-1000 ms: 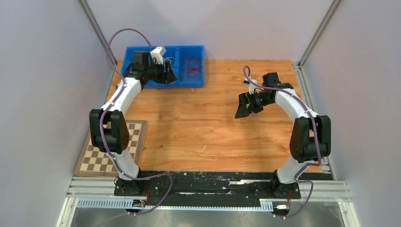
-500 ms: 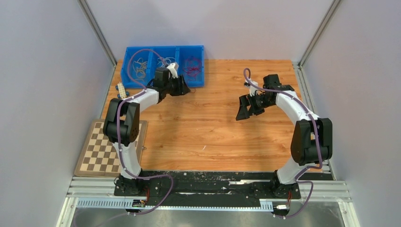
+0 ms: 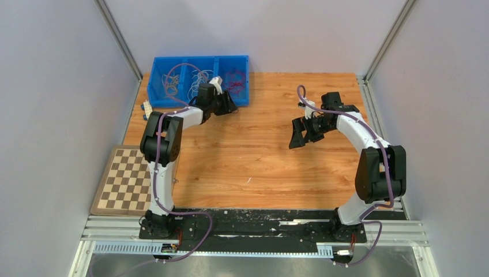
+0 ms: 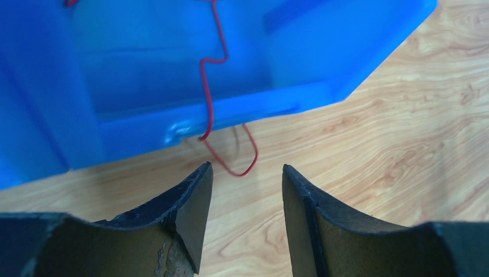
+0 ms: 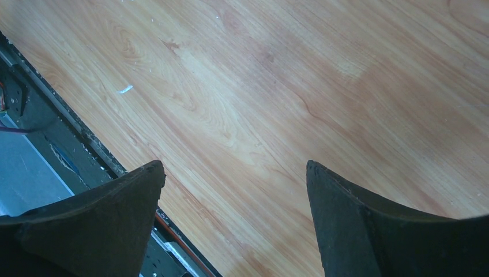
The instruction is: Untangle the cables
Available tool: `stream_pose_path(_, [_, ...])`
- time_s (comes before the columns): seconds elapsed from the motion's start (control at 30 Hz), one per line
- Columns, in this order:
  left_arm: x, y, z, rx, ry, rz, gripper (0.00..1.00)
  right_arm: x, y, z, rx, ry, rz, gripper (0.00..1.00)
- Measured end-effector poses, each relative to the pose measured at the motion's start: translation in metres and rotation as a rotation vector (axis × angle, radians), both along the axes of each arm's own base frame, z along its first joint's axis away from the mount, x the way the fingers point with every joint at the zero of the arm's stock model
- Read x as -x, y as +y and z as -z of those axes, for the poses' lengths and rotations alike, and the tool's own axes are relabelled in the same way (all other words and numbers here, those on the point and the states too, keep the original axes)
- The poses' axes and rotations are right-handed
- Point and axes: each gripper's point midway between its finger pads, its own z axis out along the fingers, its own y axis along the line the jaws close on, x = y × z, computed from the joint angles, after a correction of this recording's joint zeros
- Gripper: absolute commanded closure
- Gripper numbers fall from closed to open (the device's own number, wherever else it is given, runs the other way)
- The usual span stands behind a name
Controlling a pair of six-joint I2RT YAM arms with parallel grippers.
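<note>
Just before the blue bin (image 4: 144, 133): left pincer (image 4: 247, 173) apart, empty, aimed at red cable (image 4: 207, 98) trailing over its rim | right pincer (image 5: 234, 167) apart, empty, well off bin, probably waiting.

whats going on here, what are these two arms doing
Two robot arms are on a cable-untangling job. The left gripper is open and empty at the near wall of the blue bin, just short of a red cable that hangs over that wall onto the wooden table. Tan cables, white cables and more red cables lie in separate compartments of the bin. The right gripper hangs open and empty over the table, well away from the bin.
</note>
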Motion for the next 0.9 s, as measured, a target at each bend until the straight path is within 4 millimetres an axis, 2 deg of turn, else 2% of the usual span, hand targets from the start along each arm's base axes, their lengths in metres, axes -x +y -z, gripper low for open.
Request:
stream_pose_path(0.1, [-0.008,-0.011,-0.004,0.016,-0.007,-0.006,0.47,0.0,-0.001,0.0,0.004,0.002,0.001,0.09])
stream_pose_path(0.2, [-0.013,-0.012,-0.006,0.025,-0.003,-0.04,0.47,0.002,-0.001,0.001,0.009,0.009,0.003,0.09])
stream_pose_path(0.43, [-0.015,-0.006,-0.001,0.031,0.035,-0.13,0.46,0.003,-0.003,0.002,0.018,0.014,0.003,0.09])
stream_pose_path(0.67, [-0.007,0.002,0.016,0.032,0.089,-0.181,0.39,0.004,-0.003,0.003,0.018,0.022,0.002,0.09])
stream_pose_path(0.9, [-0.009,0.004,0.015,0.047,0.098,-0.222,0.35,0.006,-0.003,0.008,0.021,0.042,0.002,0.1])
